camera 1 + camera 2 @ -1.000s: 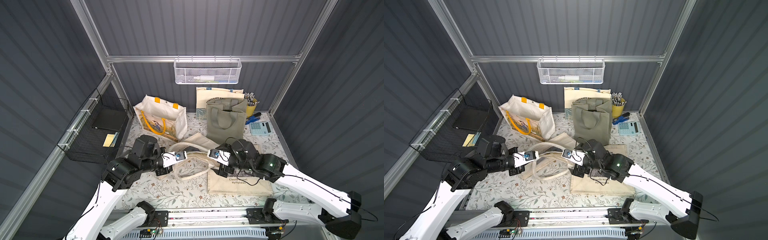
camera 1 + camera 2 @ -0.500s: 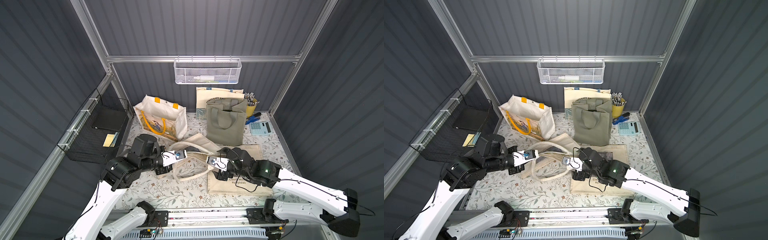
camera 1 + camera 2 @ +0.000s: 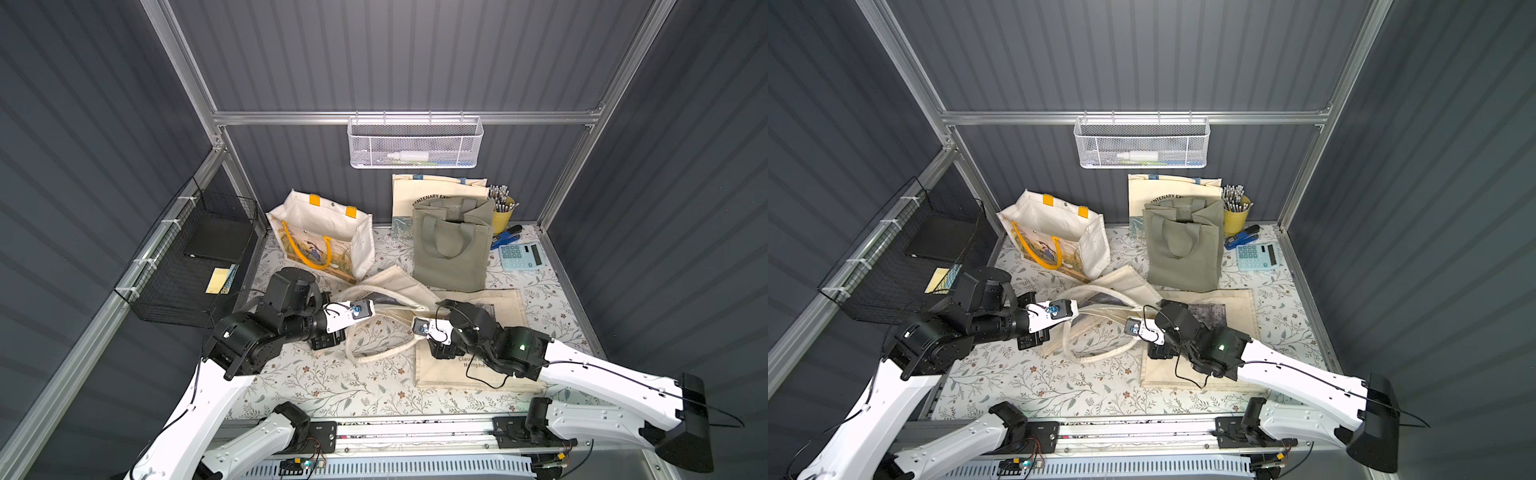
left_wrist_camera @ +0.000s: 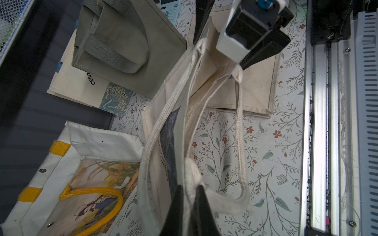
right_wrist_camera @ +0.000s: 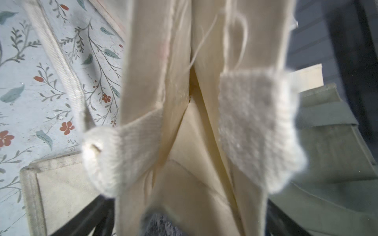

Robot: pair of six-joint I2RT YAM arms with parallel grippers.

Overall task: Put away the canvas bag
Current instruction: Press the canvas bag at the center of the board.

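Left wrist view: pinching the canvas bag tight with left gripper, slumped on the table. Straddling its rim with right gripper spread wide, not clamped. Yet to lift and stow.

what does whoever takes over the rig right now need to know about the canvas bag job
Left gripper: shut on the canvas bag at its rim, by a handle.
Right gripper: open, jaws astride the same rim farther along, not clamped.
Bag: between the arms on the floral table, rim raised, handles drooping.
Done: one side gripped.
To do: close the right grip, then stow the bag.
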